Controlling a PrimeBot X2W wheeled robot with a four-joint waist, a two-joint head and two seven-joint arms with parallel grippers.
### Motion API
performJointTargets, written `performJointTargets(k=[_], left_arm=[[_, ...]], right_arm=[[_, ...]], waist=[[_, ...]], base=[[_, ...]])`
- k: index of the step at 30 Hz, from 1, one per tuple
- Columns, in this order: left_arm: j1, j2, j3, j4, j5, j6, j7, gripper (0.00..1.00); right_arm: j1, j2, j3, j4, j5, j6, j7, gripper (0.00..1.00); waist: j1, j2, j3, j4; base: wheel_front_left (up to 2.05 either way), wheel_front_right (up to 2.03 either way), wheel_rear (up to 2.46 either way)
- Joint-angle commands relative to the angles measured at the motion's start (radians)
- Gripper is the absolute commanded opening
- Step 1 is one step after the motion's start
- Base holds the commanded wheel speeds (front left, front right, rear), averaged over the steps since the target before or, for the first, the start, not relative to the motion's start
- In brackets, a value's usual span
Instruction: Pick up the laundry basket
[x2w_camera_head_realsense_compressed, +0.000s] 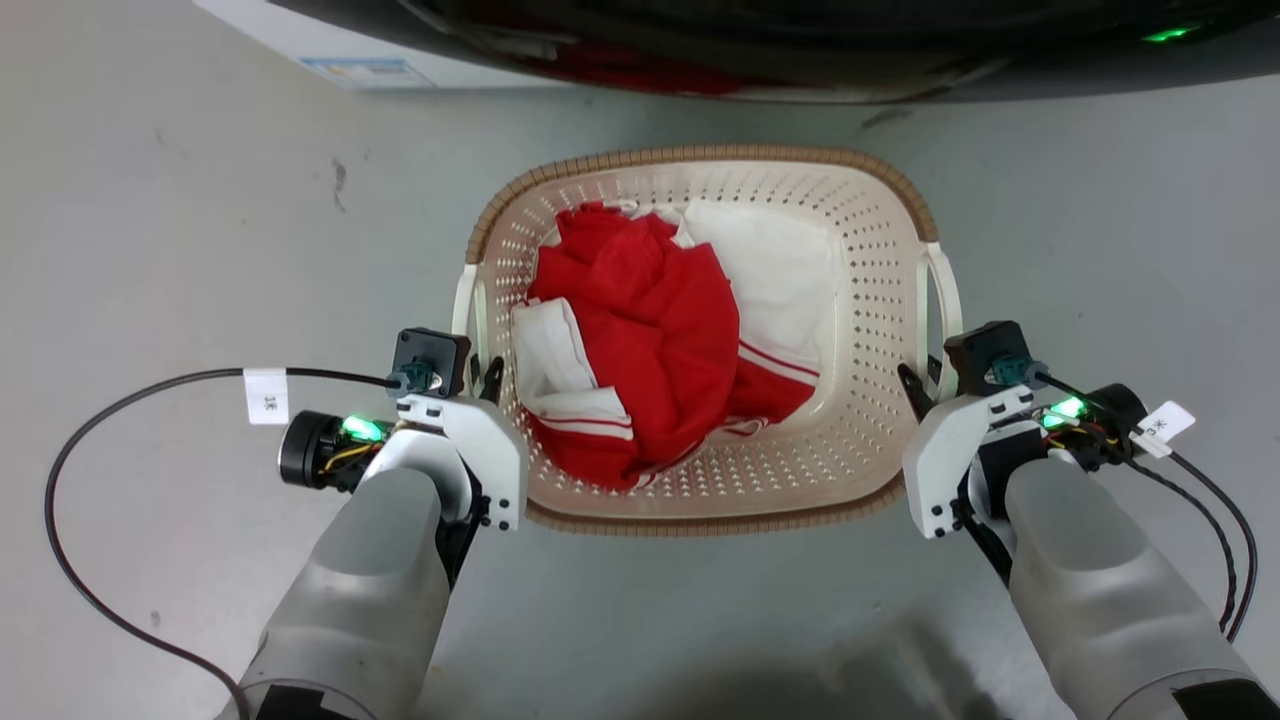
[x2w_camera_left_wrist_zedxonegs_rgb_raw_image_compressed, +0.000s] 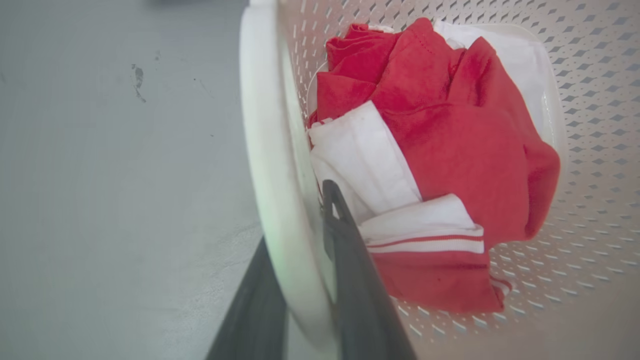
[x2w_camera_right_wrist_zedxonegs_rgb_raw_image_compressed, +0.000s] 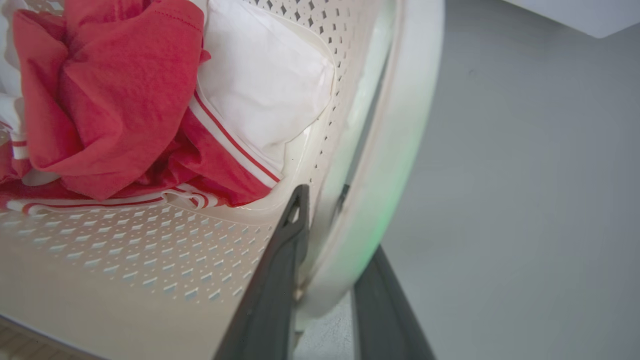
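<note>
In the head view, a dark curved body with a green light (x2w_camera_head_realsense_compressed: 1165, 35) is cut off by the top edge, and too little of it shows to name it. Beside it, a white panel (x2w_camera_head_realsense_compressed: 340, 55) carries a label too small to read. The laundry basket (x2w_camera_head_realsense_compressed: 700, 165) stands on the grey floor (x2w_camera_head_realsense_compressed: 200, 250), just short of that dark body. It holds a crumpled red garment (x2w_camera_head_realsense_compressed: 650, 330) with white striped trim, lying over a white cloth (x2w_camera_head_realsense_compressed: 790, 270).

The left hand (x2w_camera_head_realsense_compressed: 488, 378) is at the left handle (x2w_camera_head_realsense_compressed: 465, 310) and the right hand (x2w_camera_head_realsense_compressed: 912, 385) at the right handle (x2w_camera_head_realsense_compressed: 948, 300). White wrist housings hide most of each hand's fingers. A black cable (x2w_camera_head_realsense_compressed: 60, 520) loops over the floor beside the left arm.

In the left wrist view, the left hand (x2w_camera_left_wrist_zedxonegs_rgb_raw_image_compressed: 300, 235) is closed to a narrow gap, and the left handle (x2w_camera_left_wrist_zedxonegs_rgb_raw_image_compressed: 265, 150) fills that gap. One finger lies on the basket side and the other on the floor side, its tip hidden behind the handle. The red garment (x2w_camera_left_wrist_zedxonegs_rgb_raw_image_compressed: 450, 140) sits just beyond.

In the right wrist view, the right hand (x2w_camera_right_wrist_zedxonegs_rgb_raw_image_compressed: 322, 200) is likewise drawn in on the right handle (x2w_camera_right_wrist_zedxonegs_rgb_raw_image_compressed: 400, 150). The outer finger is partly covered by the handle, which is blurred this close. The white cloth (x2w_camera_right_wrist_zedxonegs_rgb_raw_image_compressed: 260, 80) lies against the perforated wall.
</note>
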Motion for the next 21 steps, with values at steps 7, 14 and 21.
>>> performJointTargets(k=[7,14,21], left_arm=[[0.060,0.004,-0.044,0.008,-0.041,-0.006,0.035,0.00],[0.122,0.003,-0.095,0.010,-0.097,-0.007,0.077,0.00],[0.176,0.002,-0.155,0.011,-0.154,-0.007,0.127,0.00]], right_arm=[[0.050,-0.009,0.064,0.004,0.044,-0.001,0.033,0.00],[0.097,-0.008,0.136,0.007,0.108,-0.001,0.083,0.00],[0.142,-0.007,0.224,0.008,0.181,-0.001,0.137,0.00]], waist=[[0.0000,0.0000,-0.139,0.009],[0.0000,0.0000,-0.256,0.020],[0.0000,0.0000,-0.364,0.031]], base=[[0.00,0.00,0.00],[0.00,0.00,0.00],[0.00,0.00,0.00]])
